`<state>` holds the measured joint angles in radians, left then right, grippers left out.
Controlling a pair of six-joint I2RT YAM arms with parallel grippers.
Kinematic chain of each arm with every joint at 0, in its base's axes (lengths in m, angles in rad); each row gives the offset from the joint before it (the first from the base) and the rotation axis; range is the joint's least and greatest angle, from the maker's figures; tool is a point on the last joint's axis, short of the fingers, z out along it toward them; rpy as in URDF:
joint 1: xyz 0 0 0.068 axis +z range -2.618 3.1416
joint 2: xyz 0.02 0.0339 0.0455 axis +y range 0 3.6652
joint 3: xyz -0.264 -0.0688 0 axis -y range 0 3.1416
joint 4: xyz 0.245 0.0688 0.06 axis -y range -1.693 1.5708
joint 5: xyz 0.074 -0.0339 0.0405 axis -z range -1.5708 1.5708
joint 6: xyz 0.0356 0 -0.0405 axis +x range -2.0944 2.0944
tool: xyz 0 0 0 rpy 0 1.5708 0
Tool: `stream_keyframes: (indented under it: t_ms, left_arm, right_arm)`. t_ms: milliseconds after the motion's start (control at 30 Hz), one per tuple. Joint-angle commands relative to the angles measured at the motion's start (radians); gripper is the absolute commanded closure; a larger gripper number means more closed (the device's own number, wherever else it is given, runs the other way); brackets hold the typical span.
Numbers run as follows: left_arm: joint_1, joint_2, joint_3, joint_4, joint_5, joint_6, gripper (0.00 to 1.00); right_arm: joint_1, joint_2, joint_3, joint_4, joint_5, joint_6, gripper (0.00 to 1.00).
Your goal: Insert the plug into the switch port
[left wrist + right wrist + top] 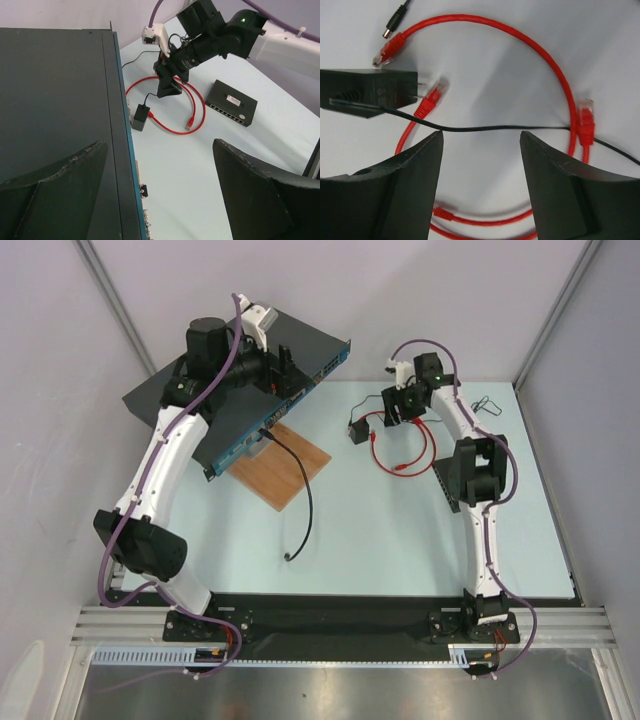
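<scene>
Step in hand: the reach for the plug, with nothing picked up yet. My right gripper (481,137) hangs low over the coiled red cable (540,55). Its fingers are spread and pinch nothing; table (485,190) and some of the red cable show between them. A thin black wire (485,129) runs across just ahead of the tips. I count four red connector ends in the right wrist view, so two cables may be coiled together; I cannot tell which end belongs to which. The plug (431,98) closest to my reach lies just beside the prongs of the black power adapter (367,92), a little ahead of one fingertip. A second end (585,120) lies off toward the other finger, where the black wire crosses the cable. My left gripper (160,144) is also spread wide and empty, poised over the edge of the big rack unit (55,100), well apart from the work. From its camera the switch (232,102) lies flat on the table, label up, right beside the cable loop, with its row of ports (225,111) along the long side edge. My judgement of the next move: centre the right fingers over one plug, come down, and close on its body or on the cable just behind it. The black wire must stay out of the pinch and the adapter must not be shoved. Only then comes the carry to the switch, with the plug turned to face a port squarely.
</scene>
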<state>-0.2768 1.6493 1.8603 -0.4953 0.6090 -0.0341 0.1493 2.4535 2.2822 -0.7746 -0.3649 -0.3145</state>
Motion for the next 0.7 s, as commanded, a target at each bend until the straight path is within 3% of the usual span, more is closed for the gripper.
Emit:
stream_keyframes:
  t_ms: [0, 233, 533, 667]
  left_arm:
    - [0.008, -0.016, 0.000, 0.038, -0.006, 0.005, 0.08]
    - [0.010, 0.009, 0.034, 0.040, -0.011, -0.003, 0.08]
    - [0.013, 0.021, 0.046, 0.043, -0.015, -0.007, 0.08]
    - [0.019, 0.023, 0.048, 0.046, -0.017, -0.010, 0.08]
  right_arm:
    - [0.038, 0.030, 0.045, 0.066, -0.016, 0.016, 0.33]
    - [0.099, 0.064, -0.033, 0.026, -0.078, -0.009, 0.36]
    - [0.164, -0.089, -0.268, 0.054, -0.253, -0.037, 0.39]
    - [0.156, -0.123, -0.267, 0.032, -0.224, -0.112, 0.37]
